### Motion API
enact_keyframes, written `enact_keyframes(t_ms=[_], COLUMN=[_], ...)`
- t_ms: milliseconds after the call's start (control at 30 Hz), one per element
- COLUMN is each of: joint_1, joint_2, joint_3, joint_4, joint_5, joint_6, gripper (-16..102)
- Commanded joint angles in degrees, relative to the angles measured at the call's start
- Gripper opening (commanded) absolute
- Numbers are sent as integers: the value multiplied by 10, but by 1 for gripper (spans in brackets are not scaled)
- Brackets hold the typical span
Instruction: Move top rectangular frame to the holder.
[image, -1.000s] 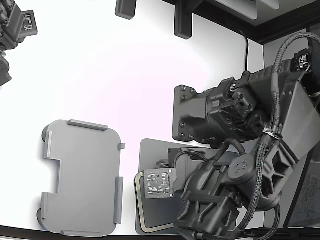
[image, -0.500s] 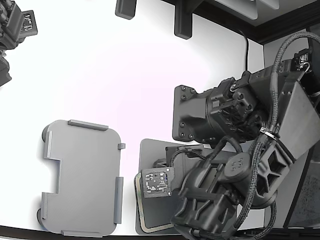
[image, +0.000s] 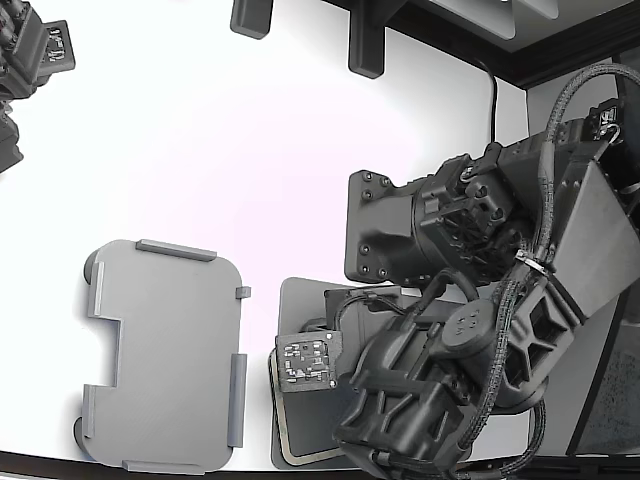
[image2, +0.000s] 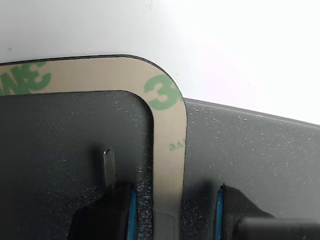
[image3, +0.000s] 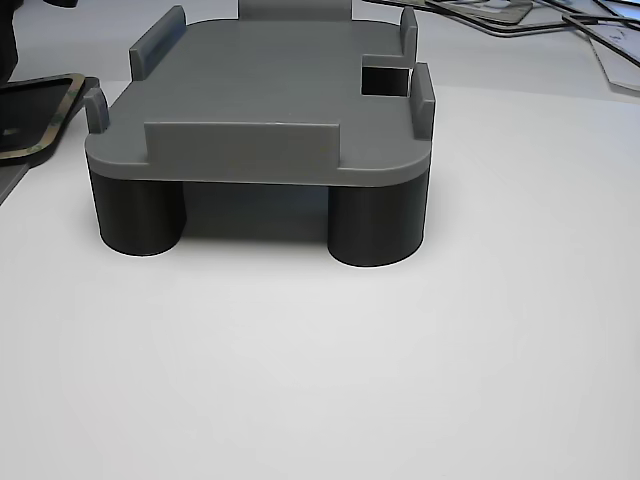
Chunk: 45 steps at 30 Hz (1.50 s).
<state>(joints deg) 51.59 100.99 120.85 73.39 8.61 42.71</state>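
My gripper (image2: 172, 210) hung open, one blue-padded finger (image2: 127, 210) either side of the thin beige, green-printed rectangular frame's (image2: 170, 145) band on the dark grey mat (image2: 250, 150), apparently set to pinch it, well apart from the bare light grey plastic holder (image: 165, 355).

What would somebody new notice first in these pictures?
Probably the bulky black arm filling the exterior view's right, bent low over the beige frame on its dark mat. In the wrist view the jaws straddle the frame's band, one each side. The empty grey holder sits apart at the exterior view's left.
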Motion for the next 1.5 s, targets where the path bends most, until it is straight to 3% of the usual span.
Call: enact_keyframes(t_ms=[0, 333, 567, 800, 1000, 1300, 1467], joint_1=[-11, -11, -21, -24, -24, -56, -83], joint_2=[9, 9, -1, -5, -27, -62, -92], joint_3=[-7, 4, -4, -96, -263, -385, -439], joint_4=[-6, -12, 6, 112, 213, 214, 214], joint_5=[-2, -7, -12, -23, -20, 65, 82], joint_6=[-2, -2, -14, 33, 240, 559, 693], gripper=[58, 41, -10, -11, -11, -11, -11])
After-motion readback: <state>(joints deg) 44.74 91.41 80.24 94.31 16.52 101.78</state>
